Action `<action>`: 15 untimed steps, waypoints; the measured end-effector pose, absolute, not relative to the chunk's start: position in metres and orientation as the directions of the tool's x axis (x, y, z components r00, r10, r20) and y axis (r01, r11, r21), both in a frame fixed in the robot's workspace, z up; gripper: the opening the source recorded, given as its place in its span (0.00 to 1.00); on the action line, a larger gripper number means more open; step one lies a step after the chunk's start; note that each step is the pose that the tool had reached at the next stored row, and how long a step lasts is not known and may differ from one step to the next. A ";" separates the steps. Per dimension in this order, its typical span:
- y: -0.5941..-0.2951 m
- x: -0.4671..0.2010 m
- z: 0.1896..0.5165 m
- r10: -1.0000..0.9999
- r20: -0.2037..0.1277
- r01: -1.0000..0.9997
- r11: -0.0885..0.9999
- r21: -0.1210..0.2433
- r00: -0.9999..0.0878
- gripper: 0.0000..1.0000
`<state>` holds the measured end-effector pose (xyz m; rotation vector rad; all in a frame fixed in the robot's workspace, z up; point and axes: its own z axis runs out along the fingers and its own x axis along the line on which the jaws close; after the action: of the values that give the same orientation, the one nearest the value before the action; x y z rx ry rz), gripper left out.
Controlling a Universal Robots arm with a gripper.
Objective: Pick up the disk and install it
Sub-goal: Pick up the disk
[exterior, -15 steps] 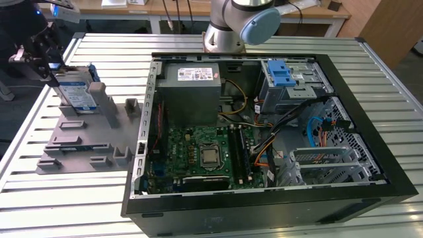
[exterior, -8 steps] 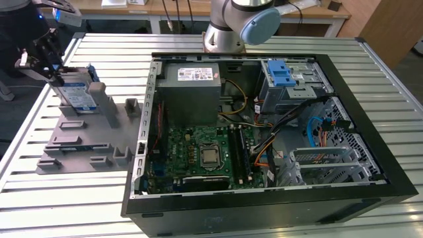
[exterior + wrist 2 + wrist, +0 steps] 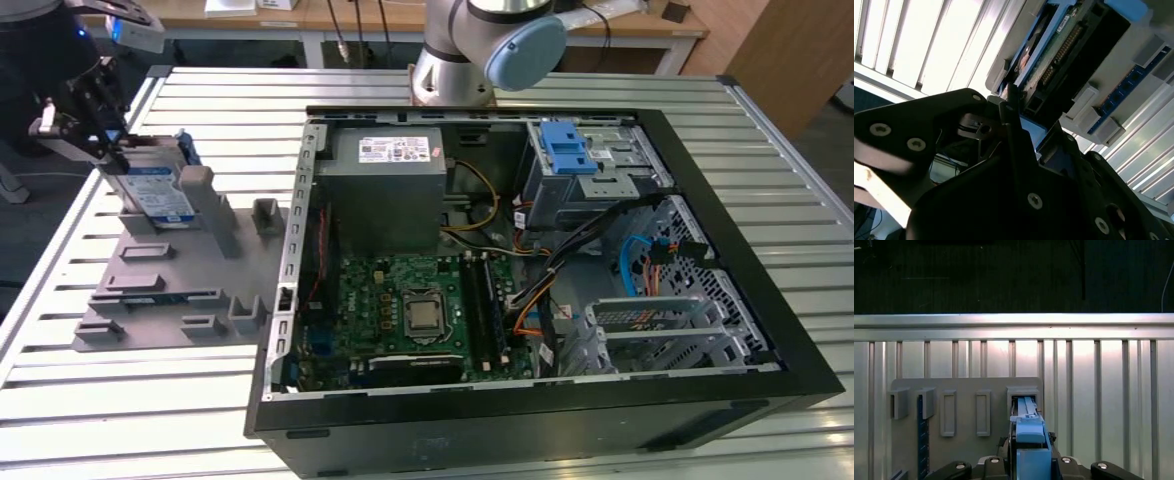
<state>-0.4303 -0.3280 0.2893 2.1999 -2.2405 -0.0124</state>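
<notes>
Exterior view showed a ribbed silver metal table [image 3: 787,200] carrying everything else. On it lay a big black computer case [image 3: 534,430] on its side with the panel off. Inside were a grey metal power supply box with a white sticker [image 3: 387,190], a green motherboard [image 3: 400,310] and, in the drive cage toward the exterior view's right, a ridged blue plastic latch [image 3: 567,150]. The silver and blue-capped robot arm [image 3: 461,60] rose from the table behind the case.

Toward the exterior view's left, just beside the case, lay a flat grey plastic fixture with raised slots [image 3: 160,290].

The disk, a rectangular silver metal hard drive with a white-and-blue label in a blue plastic bracket [image 3: 154,190], stood upright on edge at the far end of that fixture, well apart from the drive cage. Whether its lower edge sat in a slot or hung just above one could not be told.

The black gripper [image 3: 114,150] was at the disk's upper edge. In the first wrist view the blue bracket [image 3: 1029,432] sat clamped between the gripper's two sides, over one slot of the fixture [image 3: 964,390]. The second wrist view showed a dark finger [image 3: 1009,115] pressed against the disk's circuit-board side [image 3: 1064,45].
</notes>
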 end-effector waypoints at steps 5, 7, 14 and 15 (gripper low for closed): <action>-0.327 -0.431 0.290 -1.000 -0.005 -1.000 0.018 0.000 -0.018 0.44; -0.327 -0.432 0.290 -1.000 -0.005 -1.000 0.018 -0.004 -0.018 0.44; -0.325 -0.436 0.290 -1.000 -0.005 -1.000 0.018 -0.006 -0.018 0.44; -0.324 -0.436 0.290 -1.000 -0.005 -1.000 0.018 -0.006 -0.018 0.44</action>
<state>-0.4357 -0.3242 0.2905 2.2064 -2.2472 0.0017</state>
